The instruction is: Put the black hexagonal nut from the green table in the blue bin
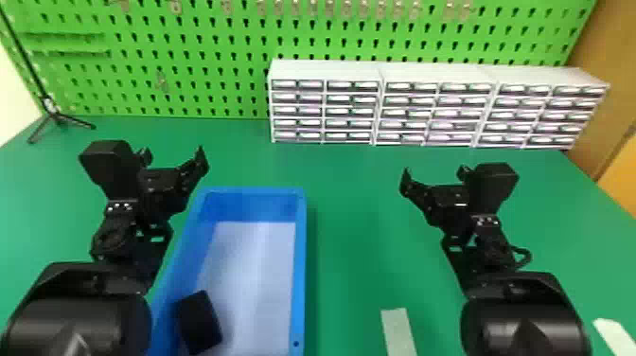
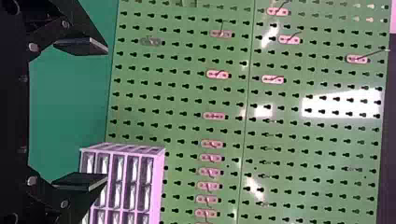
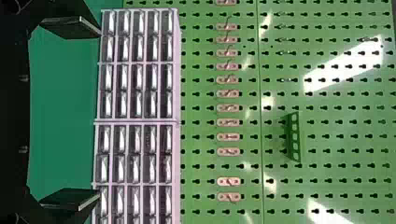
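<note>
On the green table (image 1: 350,265) stands the blue bin (image 1: 299,265), its pale floor partly visible. A black, flat-sided block (image 1: 198,322) is at the bin's near left part; I cannot tell whether it is the hexagonal nut. My left gripper (image 1: 172,157) is above the table by the bin's far left corner, open and holding nothing. Well to the right of the bin, my right gripper (image 1: 434,175) is also open and empty. Both fingers of the left gripper (image 2: 80,113) stand wide apart in the left wrist view, as do those of the right gripper (image 3: 71,113) in the right wrist view.
A white drawer cabinet (image 1: 326,71) runs along the table's back, before the green pegboard (image 1: 189,71). A thin black tripod (image 1: 59,117) stands at the back left. One pale strip (image 1: 398,331) lies right of the bin, another white piece (image 1: 615,336) at the near right.
</note>
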Motion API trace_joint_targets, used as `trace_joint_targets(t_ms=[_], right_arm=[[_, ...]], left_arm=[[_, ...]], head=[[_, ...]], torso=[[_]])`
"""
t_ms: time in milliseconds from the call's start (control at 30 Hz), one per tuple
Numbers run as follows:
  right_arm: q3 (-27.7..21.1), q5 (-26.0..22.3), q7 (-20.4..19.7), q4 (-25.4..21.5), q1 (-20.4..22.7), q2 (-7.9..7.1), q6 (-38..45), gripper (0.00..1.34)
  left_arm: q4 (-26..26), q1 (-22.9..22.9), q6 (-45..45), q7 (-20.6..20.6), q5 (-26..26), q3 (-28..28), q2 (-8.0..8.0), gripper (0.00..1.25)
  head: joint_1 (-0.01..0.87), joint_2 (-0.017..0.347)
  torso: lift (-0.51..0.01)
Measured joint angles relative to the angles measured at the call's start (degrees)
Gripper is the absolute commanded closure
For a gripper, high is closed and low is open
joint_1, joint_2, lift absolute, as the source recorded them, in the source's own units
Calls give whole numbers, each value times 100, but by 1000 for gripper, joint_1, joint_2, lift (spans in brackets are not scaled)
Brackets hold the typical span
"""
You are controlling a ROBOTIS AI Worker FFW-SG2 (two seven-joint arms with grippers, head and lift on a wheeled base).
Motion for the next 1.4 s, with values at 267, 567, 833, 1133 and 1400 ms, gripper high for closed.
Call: trace_joint_targets(t_ms=[267, 567, 833, 1133, 1400], right_arm=[[-70, 42, 0, -55, 96, 3, 3, 101], [-135, 71, 0, -67, 106, 2, 7, 101], [-218, 73, 0, -80, 109, -2, 7, 99], [-254, 78, 0, -82, 121, -2, 13, 99], [-270, 106, 0, -109, 150, 1, 40, 101]], left_arm=[[-109, 55, 127, 0, -53, 34, 0, 302], [-213, 115, 294, 0, -175, 82, 0, 302], [-223, 86, 426, -169, -254, 86, 0, 302], [-224, 46, 551, -291, -376, 124, 0, 302], [-224, 46, 560, -288, -373, 118, 0, 302]], head=[[683, 28], [683, 28], [683, 28], [683, 28], [683, 28]], torso=[[-96], [-96], [-96], [-96], [-96]])
